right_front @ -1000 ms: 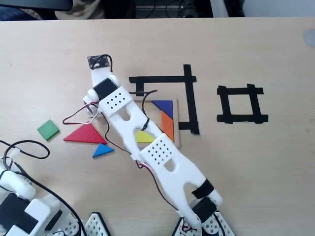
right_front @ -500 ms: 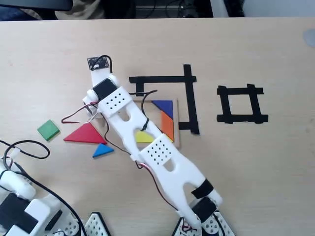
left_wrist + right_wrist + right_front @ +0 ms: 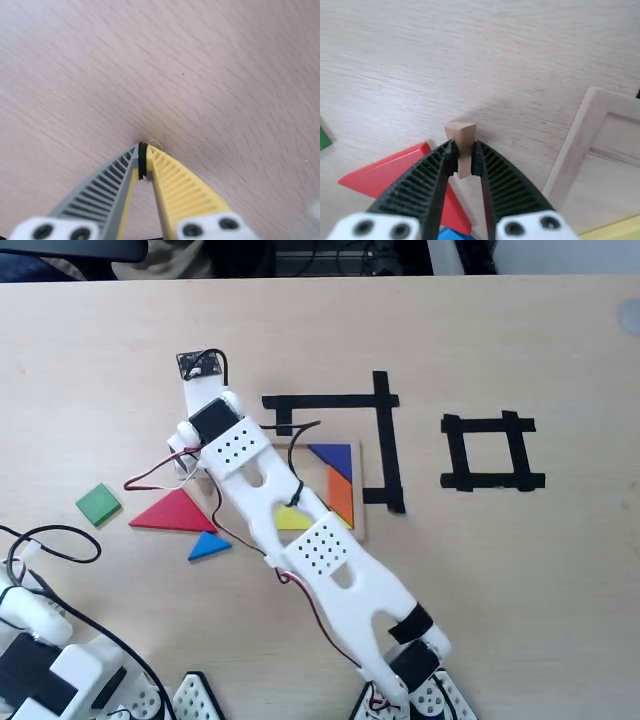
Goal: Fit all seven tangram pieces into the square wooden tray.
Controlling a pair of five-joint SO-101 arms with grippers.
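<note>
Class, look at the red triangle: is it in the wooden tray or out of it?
Out. The red triangle lies flat on the bare table, beside the wooden tray and apart from its rim.

Bright, diffuse light from overhead falls evenly on the pale tabletop. The tan piece pinched in the right claw casts a soft grey shadow toward the tray; a similar faint patch lies beside the closed left claw.
</note>
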